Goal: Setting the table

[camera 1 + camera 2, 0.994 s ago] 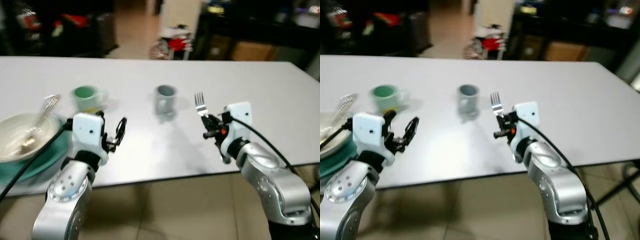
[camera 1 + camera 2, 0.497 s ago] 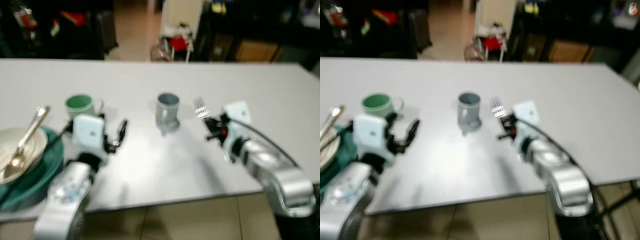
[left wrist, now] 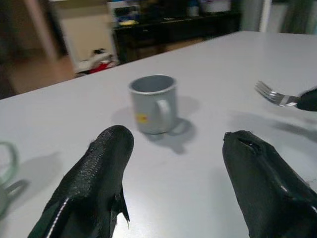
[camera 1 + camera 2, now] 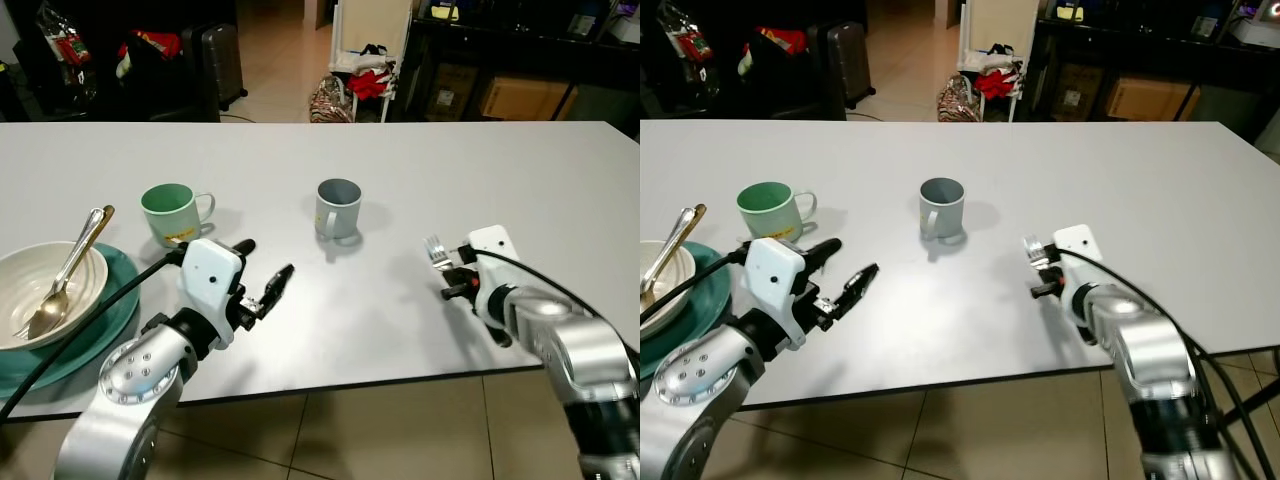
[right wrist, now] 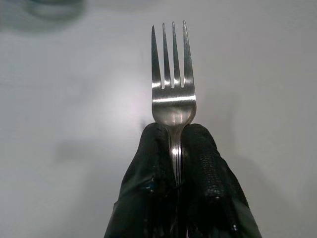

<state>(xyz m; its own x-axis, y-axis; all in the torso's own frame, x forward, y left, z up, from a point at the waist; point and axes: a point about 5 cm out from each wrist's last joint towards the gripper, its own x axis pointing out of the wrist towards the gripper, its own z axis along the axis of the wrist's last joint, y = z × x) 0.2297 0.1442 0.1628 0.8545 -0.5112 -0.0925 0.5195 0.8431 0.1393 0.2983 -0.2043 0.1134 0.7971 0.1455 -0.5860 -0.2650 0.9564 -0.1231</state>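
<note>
A steel fork (image 4: pixel 436 250) sticks out of my right gripper (image 4: pixel 455 275), which is shut on its handle low over the white table (image 4: pixel 420 170) near the right front. In the right wrist view the fork (image 5: pixel 172 79) rises tines-up from the closed fingertips (image 5: pixel 198 158). My left gripper (image 4: pixel 262 272) hovers open over the table's front left; its two fingers (image 3: pixel 99 173) frame the grey mug (image 3: pixel 151 103). That grey mug (image 4: pixel 337 208) stands mid-table. A green mug (image 4: pixel 170 212) stands to its left. A white bowl (image 4: pixel 40 290) holding a spoon (image 4: pixel 62 272) rests on a teal plate (image 4: pixel 110 320) at the far left.
The table's front edge runs just beneath both arms, with tiled floor (image 4: pixel 360 430) below. Beyond the far edge stand a chair with clothes (image 4: pixel 365 60), dark luggage (image 4: pixel 215 60) and dark shelving (image 4: pixel 520 60).
The camera has shifted. My right gripper has dropped lower and further right with the fork, away from the grey mug. The left gripper has stretched out toward the middle.
</note>
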